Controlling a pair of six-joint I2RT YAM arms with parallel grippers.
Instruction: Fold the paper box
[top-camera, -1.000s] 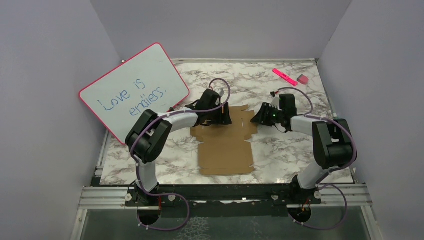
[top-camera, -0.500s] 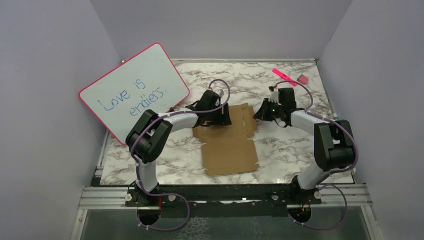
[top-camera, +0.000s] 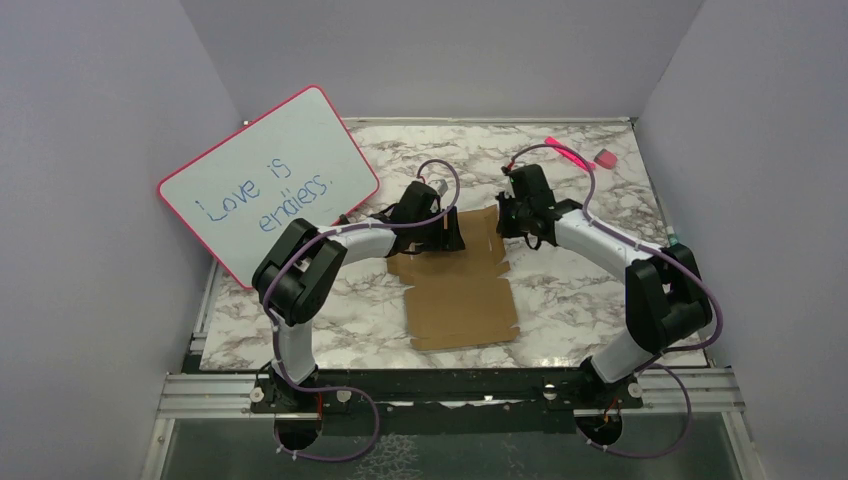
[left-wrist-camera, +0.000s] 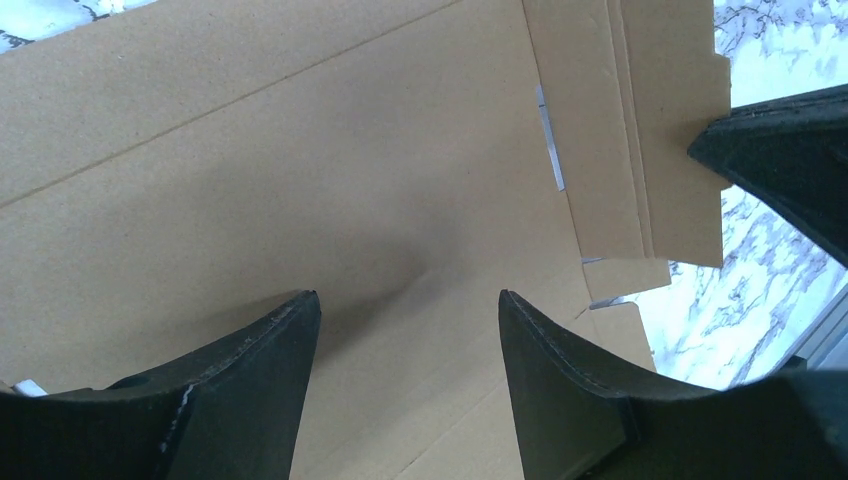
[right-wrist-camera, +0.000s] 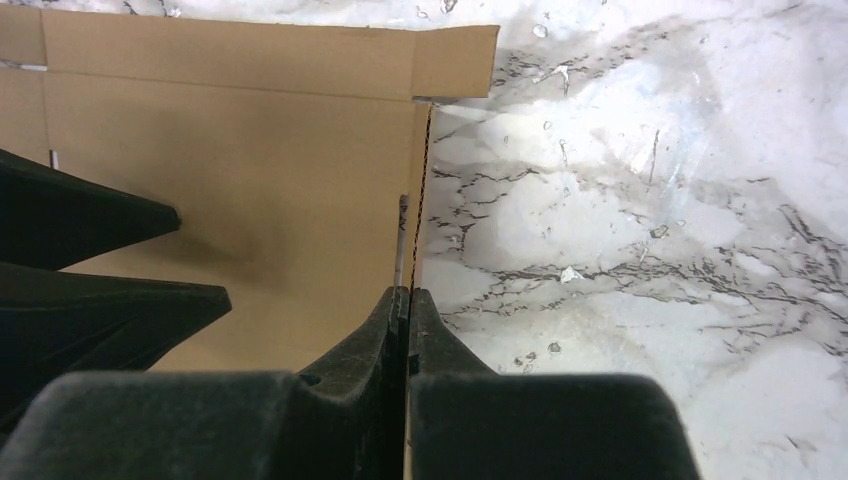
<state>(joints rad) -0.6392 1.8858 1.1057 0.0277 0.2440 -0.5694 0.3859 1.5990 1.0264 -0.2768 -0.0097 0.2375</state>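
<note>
Brought the right claw (right-wrist-camera: 408, 292) in from 3 o'clock toward the middle of the table (top-camera: 590, 290) within the last second and pinched it fully shut on the right-hand side flap of the paper box (top-camera: 460, 290). Raised that flap off the marble as well: seen edge-on between the pads in the right wrist view. Dragged the whole sheet slightly toward 3 o'clock and skewed its near edge.

Nearest, at 6 o'clock: large near panel of the box, lying flat and untouched. At centre, over the far panel: left claw (left-wrist-camera: 405, 300), parked as before, spread wide and holding nothing; cannot tell whether its tips press the cardboard or hang just above. Just beside it at 3 o'clock, the shut right claw, close but apart.

Further out: pink-framed whiteboard (top-camera: 268, 185) leaning at 10 o'clock; pink marker (top-camera: 568, 154) and eraser (top-camera: 606, 158) at 1 o'clock, well apart from the box.

Judged as the first side fold just started, with nearly all of the task left. Probably calls next for swinging the gripped flap upright along its crease while keeping the far panel held down; risks sliding the sheet further otherwise.
</note>
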